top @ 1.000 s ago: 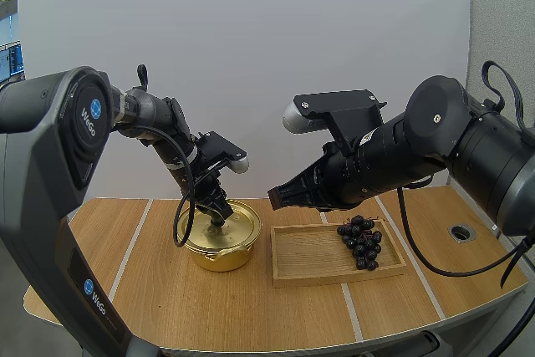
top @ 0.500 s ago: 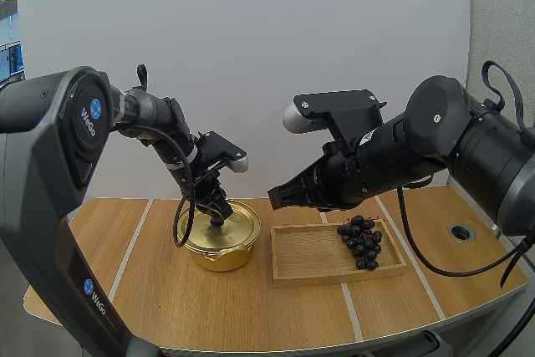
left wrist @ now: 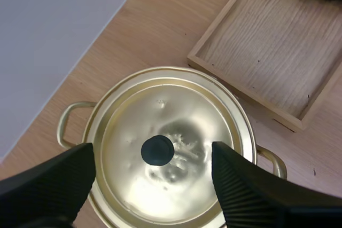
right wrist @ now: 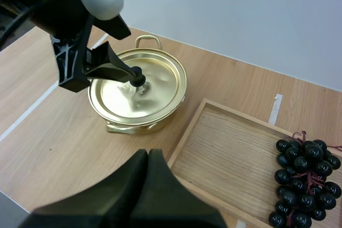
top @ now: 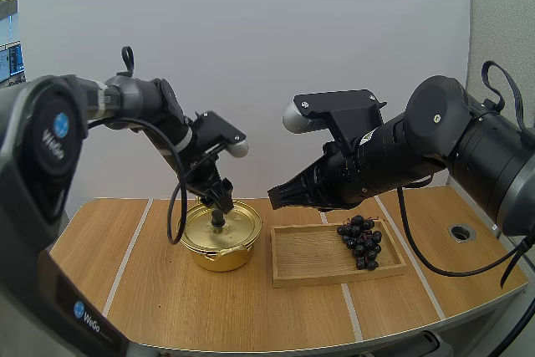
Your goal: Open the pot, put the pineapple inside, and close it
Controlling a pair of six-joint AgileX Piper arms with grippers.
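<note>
While the left gripper [left wrist: 152, 154] hangs wide open over the lidded pot [top: 219, 244], you should lift the gripper away and leave the lid on the pot; grapes [top: 361, 242], the only fruit, lie in the tray [top: 308, 254] beside it.

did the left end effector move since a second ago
Yes: the left end effector has risen, and is now just above the black knob on the lid of the gold pot.
</note>
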